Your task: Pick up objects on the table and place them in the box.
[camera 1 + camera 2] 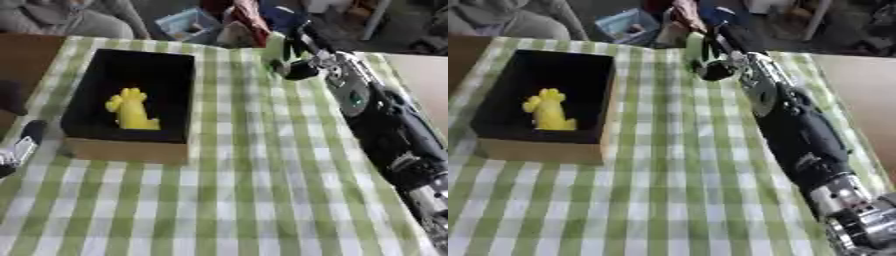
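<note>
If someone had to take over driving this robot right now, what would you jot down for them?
Right hand: reached to the table's far edge, fingers curled round a pale green object; I cannot make out what it is.
Left hand: only a part shows at the lower left edge, finger state unclear.
Box: on the left of the green checked tablecloth, with a yellow toy already inside.
Done: yellow toy boxed.
Left: carry the green object over to the box and put it in. No other loose objects show on the cloth.
</note>
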You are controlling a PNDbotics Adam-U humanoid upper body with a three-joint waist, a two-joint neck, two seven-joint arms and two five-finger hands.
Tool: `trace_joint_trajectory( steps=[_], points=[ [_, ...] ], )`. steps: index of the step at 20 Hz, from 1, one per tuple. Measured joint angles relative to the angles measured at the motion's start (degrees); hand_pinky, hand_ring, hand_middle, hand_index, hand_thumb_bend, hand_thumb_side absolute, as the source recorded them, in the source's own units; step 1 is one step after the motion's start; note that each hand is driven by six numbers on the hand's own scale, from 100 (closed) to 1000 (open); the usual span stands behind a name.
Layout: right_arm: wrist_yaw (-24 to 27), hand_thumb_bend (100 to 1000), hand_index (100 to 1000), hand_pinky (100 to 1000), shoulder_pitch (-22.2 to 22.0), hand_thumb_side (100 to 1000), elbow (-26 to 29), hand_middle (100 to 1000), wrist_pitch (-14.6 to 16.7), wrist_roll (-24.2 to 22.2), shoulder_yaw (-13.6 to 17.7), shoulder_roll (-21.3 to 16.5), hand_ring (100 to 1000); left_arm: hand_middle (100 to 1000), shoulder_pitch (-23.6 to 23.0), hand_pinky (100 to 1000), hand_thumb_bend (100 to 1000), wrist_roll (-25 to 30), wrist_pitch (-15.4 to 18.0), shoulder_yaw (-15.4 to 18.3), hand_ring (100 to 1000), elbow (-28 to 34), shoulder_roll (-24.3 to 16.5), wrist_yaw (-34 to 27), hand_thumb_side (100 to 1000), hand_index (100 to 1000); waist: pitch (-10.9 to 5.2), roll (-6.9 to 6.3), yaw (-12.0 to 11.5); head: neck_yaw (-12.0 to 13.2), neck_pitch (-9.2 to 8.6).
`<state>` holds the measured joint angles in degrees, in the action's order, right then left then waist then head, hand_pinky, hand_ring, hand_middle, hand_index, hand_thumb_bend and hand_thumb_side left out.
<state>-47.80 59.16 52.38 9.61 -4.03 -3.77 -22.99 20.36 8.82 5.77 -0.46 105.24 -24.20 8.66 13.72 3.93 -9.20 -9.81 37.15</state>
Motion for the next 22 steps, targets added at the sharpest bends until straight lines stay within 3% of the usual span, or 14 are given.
trace_joint_trajectory(
  steps=[6, 16, 17, 18, 22],
  points=[
    [0.7, 291, 380, 601, 2.5, 100, 4.1, 242, 1.4, -2.1, -2.1, 1.3, 586, 573, -0.2, 698, 341, 0.1, 0.0, 0.0, 573, -0.3, 0.0, 0.0, 100, 735, -0.67, 0.07, -0.7, -0.6, 0.02],
    [-1.0, 314, 405, 615, 5.4, 100, 4.7, 265, 4.7, -6.3, -5.8, 10.0, 597, 572, -0.2, 698, 344, 0.8, 0.2, -0.4, 572, -0.3, 0.0, -0.2, 100, 733, -1.15, 0.22, -2.9, -2.6, 0.06],
    [-1.1, 371, 410, 616, 5.4, 100, 4.6, 270, 5.0, -6.7, -6.1, 10.8, 600, 572, -0.2, 698, 344, 0.8, 0.2, -0.4, 572, -0.3, 0.0, -0.2, 100, 732, -1.15, 0.23, -3.0, -2.7, 0.06],
    [-1.3, 322, 412, 615, 5.4, 100, 4.4, 271, 5.4, -7.1, -6.5, 11.6, 601, 572, -0.2, 698, 344, 0.8, 0.2, -0.4, 572, -0.3, 0.0, -0.3, 100, 732, -1.15, 0.24, -3.0, -2.8, 0.06],
    [-1.9, 353, 444, 619, 4.6, 100, 3.2, 302, 6.5, -8.8, -7.4, 14.2, 610, 571, -0.2, 697, 345, 0.9, 0.3, -0.6, 571, -0.3, 0.0, -0.4, 100, 732, -1.15, 0.28, -3.1, -3.0, 0.06]
  ],
)
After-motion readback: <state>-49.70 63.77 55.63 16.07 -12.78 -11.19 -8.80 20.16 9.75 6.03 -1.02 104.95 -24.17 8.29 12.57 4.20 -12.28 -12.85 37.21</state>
